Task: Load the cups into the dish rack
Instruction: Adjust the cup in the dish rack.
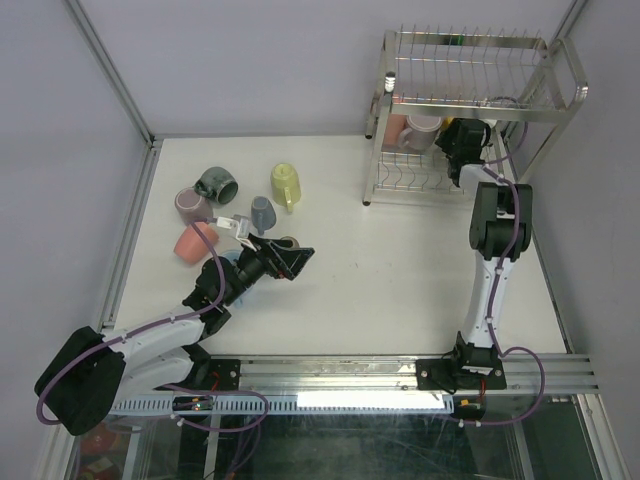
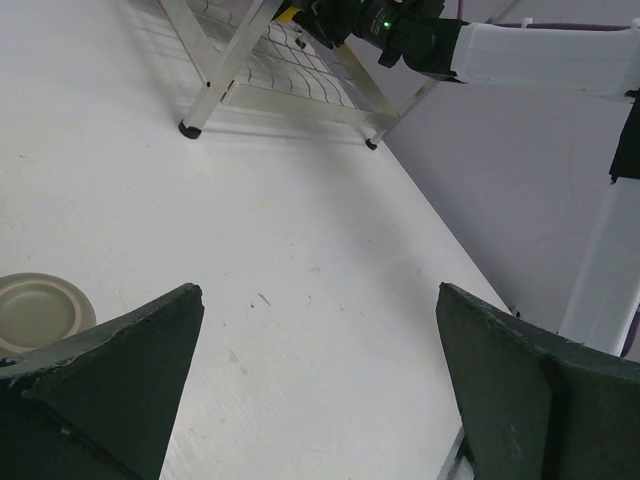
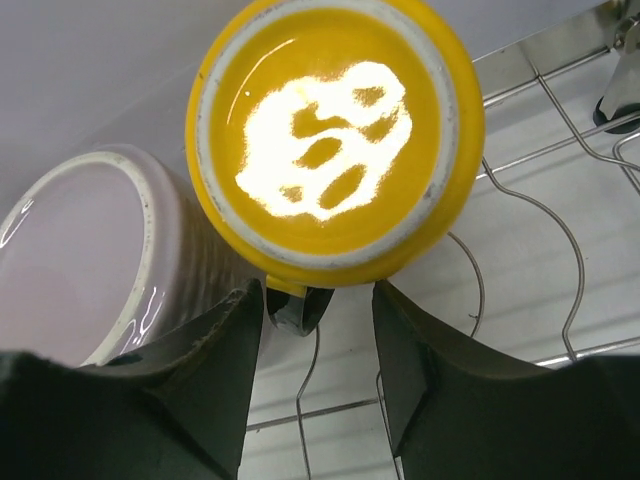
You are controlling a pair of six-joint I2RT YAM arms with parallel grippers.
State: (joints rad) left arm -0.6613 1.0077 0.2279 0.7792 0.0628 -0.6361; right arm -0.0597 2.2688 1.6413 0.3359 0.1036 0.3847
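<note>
While the yellow cup is pointing end-on at it, the right tool is gaping. The left tool is gaping too.

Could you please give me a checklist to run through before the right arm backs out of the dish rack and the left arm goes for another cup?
1. Yellow cup inside the dish rack: ok, it sits against the lower wires, beside the pale mauve cup.
2. Right gripper released: not ok, the fingers are closing, and a small dark part of the cup is between them.
3. Left gripper ready: ok, open and empty above the table.
4. All cups loaded: not ok, the salmon pink cup, the yellow-green cup and others lie on the table.
5. Free way back out past the rack's wires: cannot tell.
</note>
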